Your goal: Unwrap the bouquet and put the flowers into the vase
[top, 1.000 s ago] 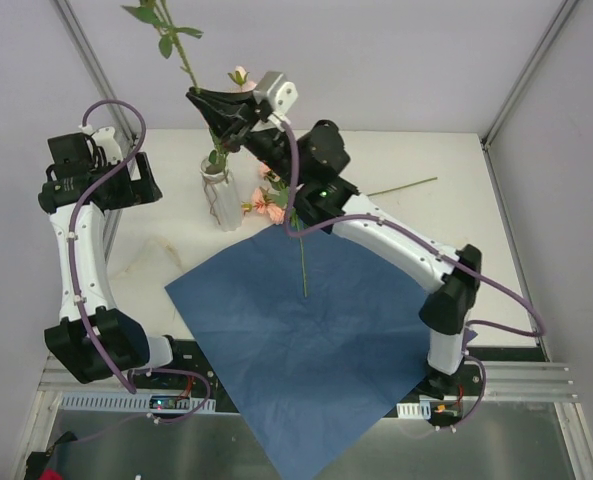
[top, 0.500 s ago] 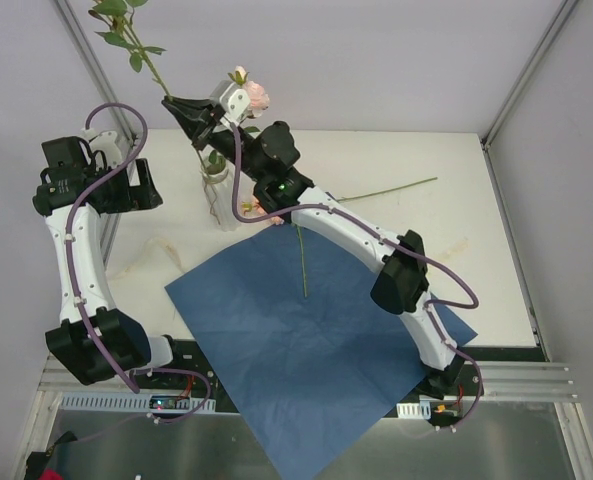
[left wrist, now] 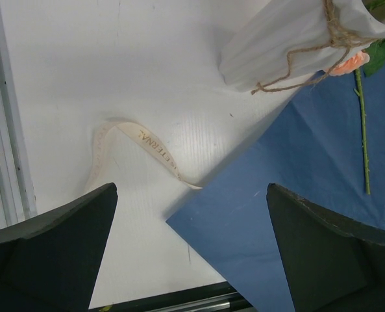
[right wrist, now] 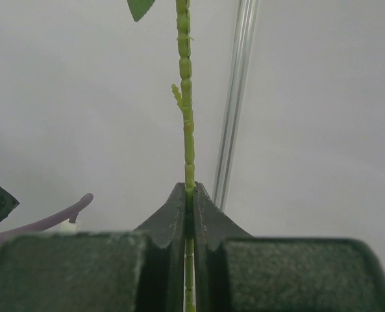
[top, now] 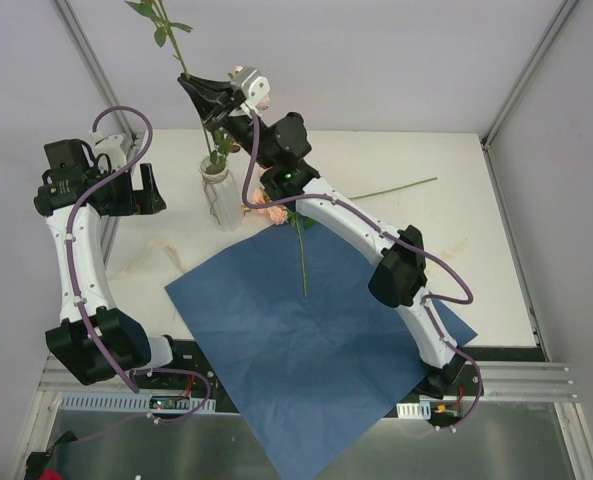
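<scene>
My right gripper [top: 190, 84] is shut on a long green flower stem [top: 181, 48], held high above the white ribbed vase [top: 219, 196]. Leaves top the stem, and its lower end reaches down to the vase mouth. In the right wrist view the jaws pinch the stem [right wrist: 187, 97] at the right gripper [right wrist: 189, 195]. A pink rose head [top: 261, 93] shows behind that wrist. More peach-pink flowers [top: 269, 208] lie beside the vase. My left gripper [top: 146, 190] hangs open left of the vase; the left gripper [left wrist: 192, 260] holds nothing.
The blue wrapping sheet [top: 306, 340] lies flat in front, with a bare stem [top: 302, 260] on it. Another stem [top: 396, 188] rests on the white table at the right. A cream ribbon [left wrist: 140, 140] lies left of the sheet. Frame posts stand at the back corners.
The right arm swung the held stem left, then back right and more upright over the vase. The left arm has barely shifted.
</scene>
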